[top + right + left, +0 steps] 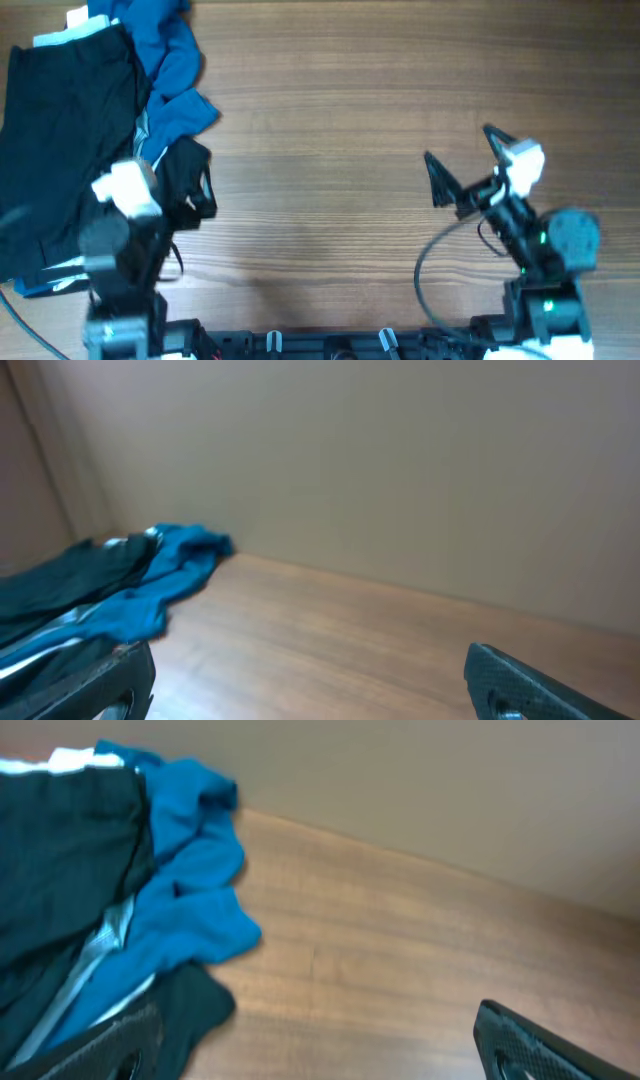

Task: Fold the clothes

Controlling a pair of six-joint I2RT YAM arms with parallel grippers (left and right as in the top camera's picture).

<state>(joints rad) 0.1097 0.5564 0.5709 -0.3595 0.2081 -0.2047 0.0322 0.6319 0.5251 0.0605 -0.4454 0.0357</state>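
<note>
The clothes lie in a heap at the far left of the wooden table. A large black cloth [60, 140] has a light band at its far edge [75, 20]. A blue top [170, 60] lies bunched along its right side. Both show in the left wrist view, black cloth [60, 870] and blue top [190, 870], and far off in the right wrist view [150, 595]. My left gripper [180, 178] [315, 1045] is open and empty, its left finger over a black cloth corner [195, 1010]. My right gripper [465, 160] [310, 690] is open and empty above bare table at the right.
A pale-blue bit of cloth [40, 285] pokes out under the black cloth near the left arm's base. A plain wall [400, 480] stands behind the table. A black cable [430, 260] loops beside the right arm.
</note>
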